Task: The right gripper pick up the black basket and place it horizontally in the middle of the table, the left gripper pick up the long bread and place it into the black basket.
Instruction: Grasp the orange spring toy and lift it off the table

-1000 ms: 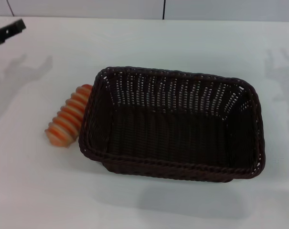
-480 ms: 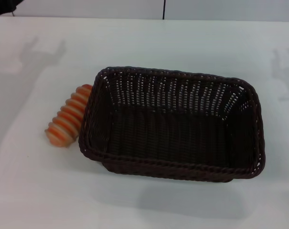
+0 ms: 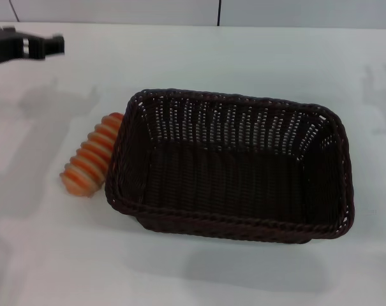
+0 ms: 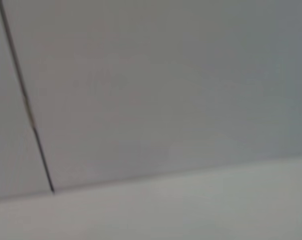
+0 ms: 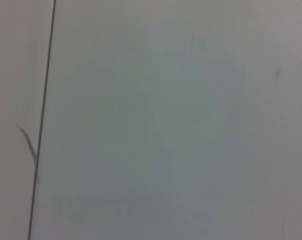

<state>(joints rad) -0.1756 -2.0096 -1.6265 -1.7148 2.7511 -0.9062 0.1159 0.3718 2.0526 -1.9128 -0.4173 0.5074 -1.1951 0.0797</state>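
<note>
At the far left of the head view, the left tool [image 3: 49,46] reaches in from the edge, high over the back left part of the white counter [image 3: 199,57]. Only a dark block with a pale band and a short black tip shows, so whether its fingers are spread or pressed together cannot be told. It grips nothing and touches nothing, and its shadow falls on the counter below and a little to the right of it.

Nearer the robot and to the right of that tool lies the long bread [image 3: 90,156], well apart from it. The loaf rests on the counter with its orange-and-cream ridged top up, set on a slant: its near end points toward the left front, and its far end meets the left wall of the black basket [image 3: 234,223], touching or just beside the rim.

The black basket fills the middle of the counter, standing upright with its opening up and its long side running left to right. Nothing lies inside it; the woven floor is bare.

The right tool is out of sight in the head view. Both wrist views show only a pale wall with thin dark seams, the left one also taking in a strip of the counter.
</note>
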